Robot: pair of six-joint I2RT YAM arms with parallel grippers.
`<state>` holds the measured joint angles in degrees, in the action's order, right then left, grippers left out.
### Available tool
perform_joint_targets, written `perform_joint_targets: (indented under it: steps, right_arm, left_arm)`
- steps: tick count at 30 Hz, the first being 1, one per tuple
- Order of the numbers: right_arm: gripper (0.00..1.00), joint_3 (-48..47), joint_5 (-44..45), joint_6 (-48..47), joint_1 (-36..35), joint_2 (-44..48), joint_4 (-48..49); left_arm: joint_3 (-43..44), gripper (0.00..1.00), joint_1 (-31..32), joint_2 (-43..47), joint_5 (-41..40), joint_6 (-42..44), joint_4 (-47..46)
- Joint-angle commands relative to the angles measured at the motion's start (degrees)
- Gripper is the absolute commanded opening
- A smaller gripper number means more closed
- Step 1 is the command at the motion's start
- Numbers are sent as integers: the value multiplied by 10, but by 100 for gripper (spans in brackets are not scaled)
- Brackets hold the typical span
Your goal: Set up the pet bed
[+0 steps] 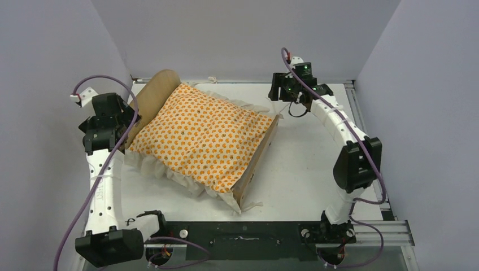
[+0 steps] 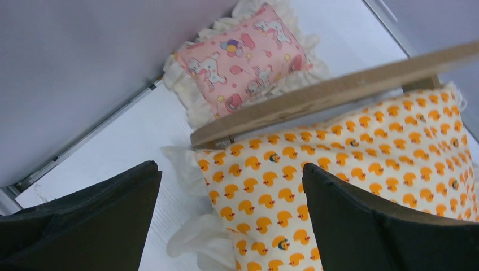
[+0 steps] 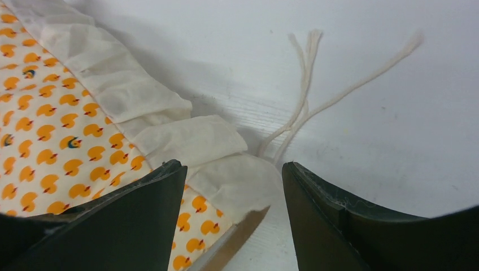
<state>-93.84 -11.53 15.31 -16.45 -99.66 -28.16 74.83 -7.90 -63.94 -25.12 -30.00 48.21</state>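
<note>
The left hand (image 2: 230, 166), fingers apart, hovers over the cushion (image 2: 367, 152) in the bed (image 1: 151, 96), pillow (image 2: 243, 56) beyond the headboard (image 2: 339, 90); the right hand (image 3: 233, 165), also apart, above the footboard (image 3: 231, 245) corner

Pet bed (image 1: 151, 96): light plywood frame, upright, diagonal; rounded headboard far-left, footboard right.

2 white arms on show: left arm (image 1: 104, 186) and right arm (image 1: 339, 125), each with chunky black joint housings and a trailing purple cable (image 1: 100, 77). Left gripper (image 2: 229, 165) and right gripper (image 3: 233, 164) both wear dark, wedge-shaped fingers.
</note>
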Motion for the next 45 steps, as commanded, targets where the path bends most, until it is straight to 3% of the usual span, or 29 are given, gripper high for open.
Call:
perform_joint_targets:
  steps: [1,7,14,19,26,32,37,40,45]
  right_arm:
    - [63,-47,-78,-6,13,-69,35]
    - [63,-26,-145,36,16,-103,49]
    - [63,132,-216,105,17,-28,91]
    - [61,259,-244,155,16,65,123]
    - [61,437,-228,224,-24,259,139]
    - [63,505,-160,269,-81,392,112]
    - [70,437,-62,157,-72,416,7]
    - [73,380,-45,87,-71,386,-9]
    - [80,326,-49,35,-75,329,18]
  left_arm:
    - [-4,96,-62,-2,8,-55,-68]
    - [-75,96,-90,-30,133,-115,-191]
    - [-100,100,-80,-69,250,-102,-318]
    - [-71,93,-15,-128,274,-96,-362]
    - [77,92,115,-299,307,-86,-389]
    - [275,92,222,-466,349,-75,-352]
    - [401,92,233,-491,325,-74,-250]
    - [431,92,235,-452,261,-46,-160]
    - [438,97,236,-369,62,17,-14]
